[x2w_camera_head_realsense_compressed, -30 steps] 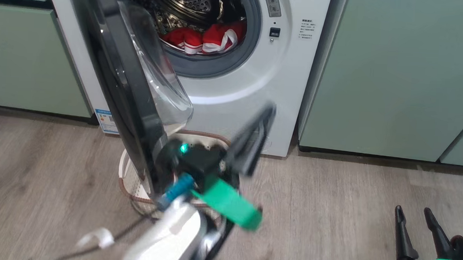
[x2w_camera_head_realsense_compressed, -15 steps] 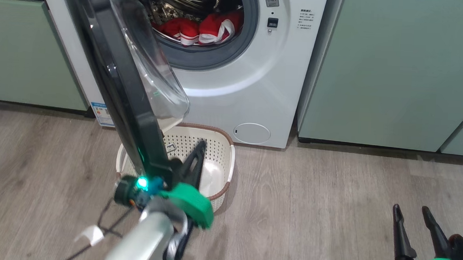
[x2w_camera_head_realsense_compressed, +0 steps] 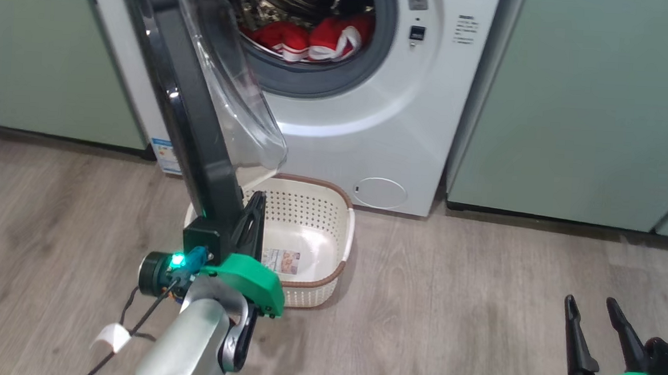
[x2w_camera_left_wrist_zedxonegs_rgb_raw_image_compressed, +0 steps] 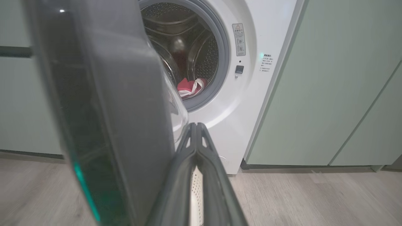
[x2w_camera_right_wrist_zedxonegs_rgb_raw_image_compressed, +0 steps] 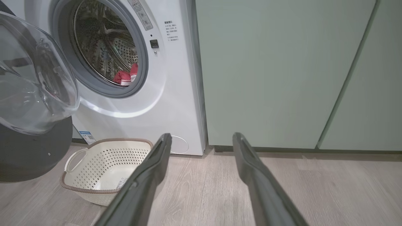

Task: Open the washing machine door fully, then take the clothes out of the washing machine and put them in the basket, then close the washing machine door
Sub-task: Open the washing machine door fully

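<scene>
Drum mouth: the washing machine opening is unblocked from the near right; the clothes lie at its bottom.
Left side: the washing machine door stands edge-on, its glass bowl bulging right in front of the mouth's left part.
Below mouth: the door's lower end and the left gripper overhang the left part of the basket; its right part is open from above.
Right side: bare floor lies between the basket and the right gripper.
Far sides: cabinets wall off both flanks.

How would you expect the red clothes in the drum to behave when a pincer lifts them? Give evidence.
Probably floppy: the clothes lie crumpled in soft folds, so they would likely drape and trail. Probably light, since the fabric looks thin. They might drag over the grey gasket in front.
</scene>
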Robot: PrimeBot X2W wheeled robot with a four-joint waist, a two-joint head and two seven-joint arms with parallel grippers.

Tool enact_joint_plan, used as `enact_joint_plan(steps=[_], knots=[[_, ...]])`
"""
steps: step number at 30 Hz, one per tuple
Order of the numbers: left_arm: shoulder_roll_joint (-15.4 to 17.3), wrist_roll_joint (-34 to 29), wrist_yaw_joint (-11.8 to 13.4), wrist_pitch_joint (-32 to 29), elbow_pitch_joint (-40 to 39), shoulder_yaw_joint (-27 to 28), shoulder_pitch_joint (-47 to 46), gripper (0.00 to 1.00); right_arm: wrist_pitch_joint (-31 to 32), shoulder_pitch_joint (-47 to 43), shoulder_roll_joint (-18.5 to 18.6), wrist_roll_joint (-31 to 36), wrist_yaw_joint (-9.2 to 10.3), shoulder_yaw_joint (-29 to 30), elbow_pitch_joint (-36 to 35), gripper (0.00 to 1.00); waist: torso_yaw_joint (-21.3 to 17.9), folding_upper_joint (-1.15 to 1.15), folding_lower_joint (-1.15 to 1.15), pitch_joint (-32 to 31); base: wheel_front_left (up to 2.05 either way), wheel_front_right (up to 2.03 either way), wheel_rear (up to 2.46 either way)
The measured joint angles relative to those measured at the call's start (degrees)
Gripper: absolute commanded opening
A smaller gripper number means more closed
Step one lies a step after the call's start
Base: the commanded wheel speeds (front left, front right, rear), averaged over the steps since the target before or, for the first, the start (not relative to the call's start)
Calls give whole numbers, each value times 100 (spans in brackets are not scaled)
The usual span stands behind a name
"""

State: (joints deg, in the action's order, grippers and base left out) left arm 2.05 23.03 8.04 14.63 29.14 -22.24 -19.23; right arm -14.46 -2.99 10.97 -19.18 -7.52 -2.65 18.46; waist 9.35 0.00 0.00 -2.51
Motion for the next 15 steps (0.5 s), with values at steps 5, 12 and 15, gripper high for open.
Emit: enact_joint_plan(steps=[5,12,15], knots=[[-31,-149,-45,0,88,185,63,0,0,1,-3,-7,0,-4,2,100,217,0,0,-9,0,0,0],[-12,-396,-78,-1,223,810,169,0,0,5,-12,-24,0,11,9,100,677,0,0,3,0,0,0],[34,-454,-102,0,268,1116,163,0,0,20,-21,-24,0,-13,10,100,852,0,0,27,0,0,0]])
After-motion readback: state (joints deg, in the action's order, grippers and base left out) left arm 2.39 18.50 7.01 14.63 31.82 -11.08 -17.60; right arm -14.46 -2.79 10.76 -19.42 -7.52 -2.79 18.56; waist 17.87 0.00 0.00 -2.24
